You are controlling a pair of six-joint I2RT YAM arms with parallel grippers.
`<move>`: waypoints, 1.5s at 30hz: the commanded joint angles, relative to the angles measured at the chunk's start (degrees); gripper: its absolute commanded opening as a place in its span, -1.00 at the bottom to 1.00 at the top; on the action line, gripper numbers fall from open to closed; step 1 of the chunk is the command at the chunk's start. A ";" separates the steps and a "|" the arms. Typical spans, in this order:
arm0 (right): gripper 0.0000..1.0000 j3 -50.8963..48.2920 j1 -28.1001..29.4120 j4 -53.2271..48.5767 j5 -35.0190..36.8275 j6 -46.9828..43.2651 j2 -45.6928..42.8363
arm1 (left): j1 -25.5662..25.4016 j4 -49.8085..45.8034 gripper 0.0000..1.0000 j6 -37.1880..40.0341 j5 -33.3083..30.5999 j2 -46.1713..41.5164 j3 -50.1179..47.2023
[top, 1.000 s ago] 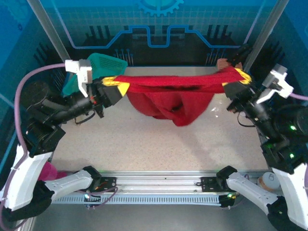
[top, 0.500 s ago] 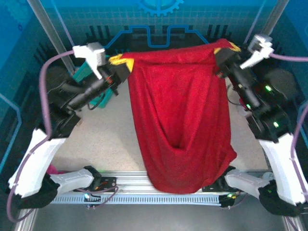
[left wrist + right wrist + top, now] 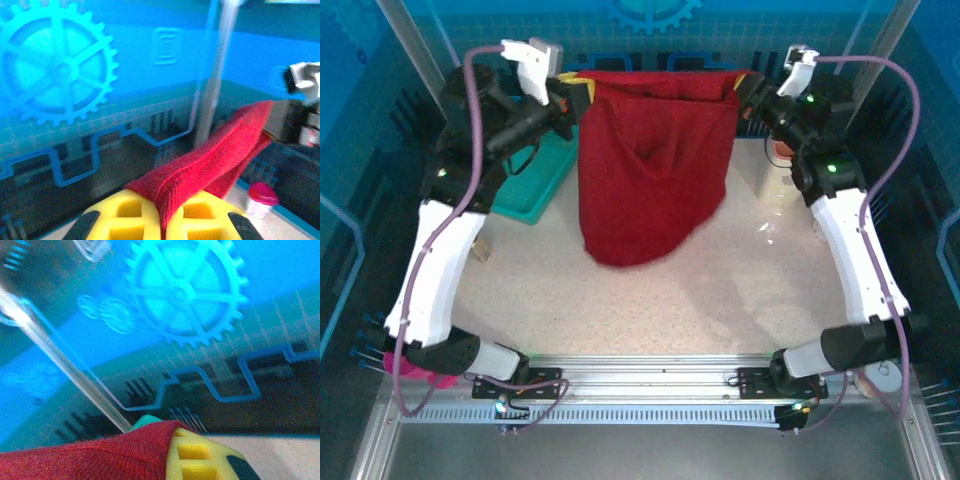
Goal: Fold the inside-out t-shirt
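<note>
The inside-out t-shirt (image 3: 650, 170) hangs as a dark red curtain in the upper middle of the top view. Its top edge is stretched level between the two grippers, and its lower end reaches down to the table (image 3: 740, 290); I cannot tell whether it touches. The left gripper (image 3: 575, 97) is clamped tight on the upper-left corner and the right gripper (image 3: 745, 92) on the upper-right, with cloth pinched between yellow pads in both wrist views. The held edge runs left to right and the body drops below the jaws. Each arm has a corner, so laying it flat likely means lowering both together.
</note>
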 commanded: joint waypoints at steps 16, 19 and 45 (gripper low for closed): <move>-1.00 -18.13 -1.85 17.85 -5.46 9.11 -30.17 | 1.56 18.04 -1.00 -7.26 -2.83 -30.25 -20.10; -1.00 -15.38 -1.78 10.37 1.04 6.30 -27.29 | 1.56 18.03 -1.00 -5.24 -6.06 -28.11 -20.63; -1.00 14.83 -1.31 6.48 -1.17 -4.05 5.73 | 6.22 5.00 -1.00 -0.54 -4.09 0.79 6.54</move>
